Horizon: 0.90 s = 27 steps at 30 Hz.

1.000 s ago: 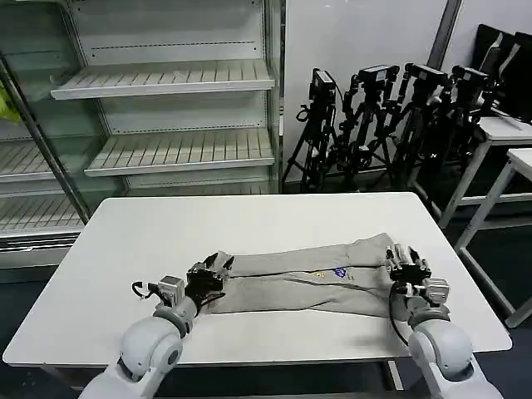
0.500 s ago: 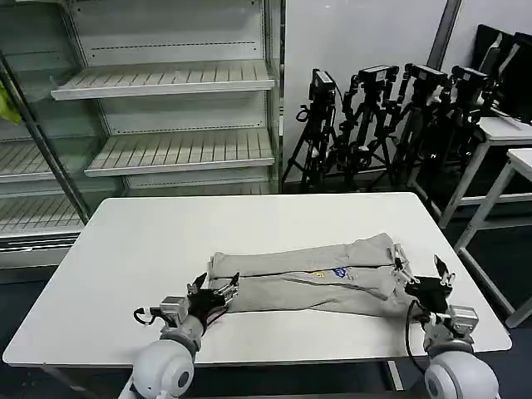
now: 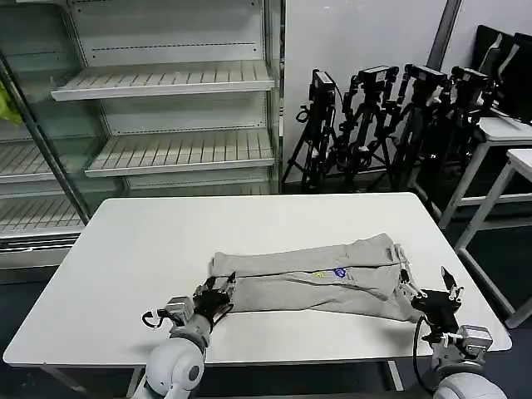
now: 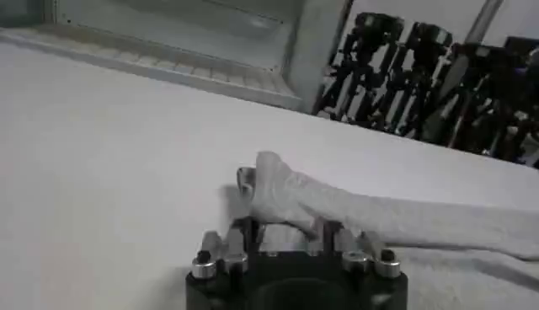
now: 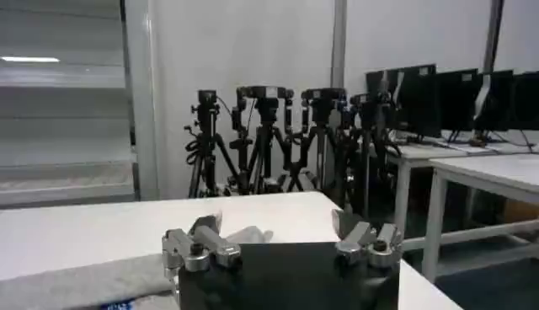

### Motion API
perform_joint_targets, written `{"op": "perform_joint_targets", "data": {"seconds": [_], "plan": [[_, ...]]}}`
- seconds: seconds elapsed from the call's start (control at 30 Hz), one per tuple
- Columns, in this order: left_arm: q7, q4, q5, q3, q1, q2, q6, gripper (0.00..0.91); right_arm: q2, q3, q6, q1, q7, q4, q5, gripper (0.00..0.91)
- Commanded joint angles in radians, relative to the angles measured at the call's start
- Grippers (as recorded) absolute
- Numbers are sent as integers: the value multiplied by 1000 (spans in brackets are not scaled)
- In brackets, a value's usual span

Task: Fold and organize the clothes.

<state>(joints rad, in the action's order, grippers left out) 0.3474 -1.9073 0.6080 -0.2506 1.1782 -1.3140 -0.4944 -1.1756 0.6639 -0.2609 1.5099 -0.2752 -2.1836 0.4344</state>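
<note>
Near the table's [image 3: 125, 249] front edge: a shirt [image 3: 307, 278] folded into a long band, a gripper at each end.

The left gripper [image 3: 214, 299] sits at the band's left end, close to the front-left part of the table, jaws narrow; whether they pinch cloth, I cannot tell. The shirt lies across the front middle, sleeves tucked in, print up. The right gripper [image 3: 428, 291] stands at the right end by the front-right corner, fingers spread wide, holding nothing. Lengthwise folding looks done; folding the band end to end and tidying seem left.
</note>
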Motion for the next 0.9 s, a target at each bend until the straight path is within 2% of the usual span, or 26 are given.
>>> {"op": "perform_joint_targets", "data": {"seconds": [0.03, 0.27, 0.5, 0.63, 0.9], "plan": [[11, 24, 69, -1, 2, -19, 6, 20, -3, 7, 8, 27, -1, -20, 2, 907], [2, 11, 176, -15, 4, -20, 25, 20, -9, 7, 1, 32, -5, -38, 2, 907], [-1, -65, 505, -107, 21, -25, 29, 20, -12, 16, 2, 41, -9, -51, 2, 907], [2, -117, 601, -198, 44, -11, 31, 10, -14, 17, 2, 40, -12, -56, 3, 907], [25, -164, 860, -468, 106, 88, -19, 10, -19, 13, -2, 33, -13, -61, 3, 907]]}}
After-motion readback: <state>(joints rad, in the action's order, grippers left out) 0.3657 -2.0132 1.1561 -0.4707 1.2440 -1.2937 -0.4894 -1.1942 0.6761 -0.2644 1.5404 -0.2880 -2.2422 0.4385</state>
